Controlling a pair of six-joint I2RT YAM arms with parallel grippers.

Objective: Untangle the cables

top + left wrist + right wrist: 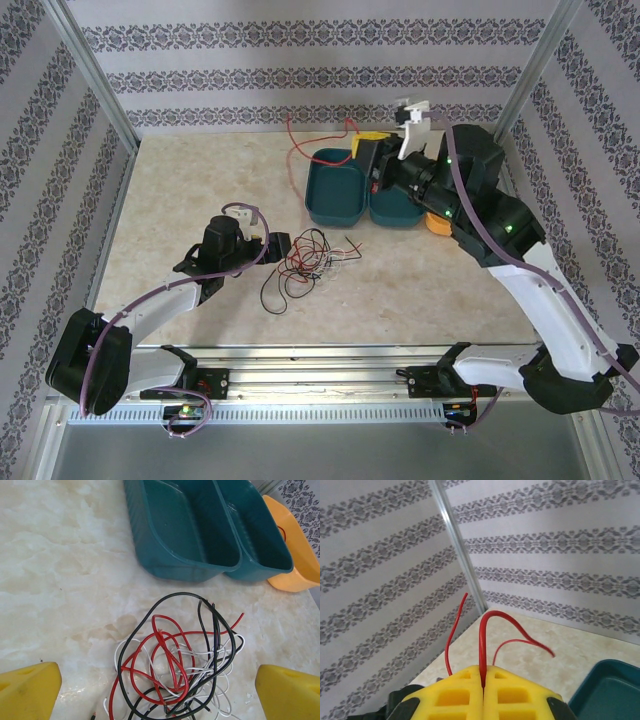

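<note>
The cables (305,260) lie as a loose knot of red, black and white wires on the table, just right of my left gripper (283,248). In the left wrist view the bundle (168,649) sits between and just ahead of the yellow fingertips (30,692), and that left gripper (157,695) stands wide open around it without touching. My right gripper (367,146) is raised at the back of the table beside the bins. Its yellow jaws (483,672) are shut on one red cable (482,640), which arches upward and trails to the left (297,150).
Two teal bins (335,185) (395,208) stand side by side behind the bundle, with an orange bin (437,222) partly hidden under the right arm. The same teal bins (180,530) and orange bin (295,560) are close ahead of the left gripper. Patterned walls enclose the table.
</note>
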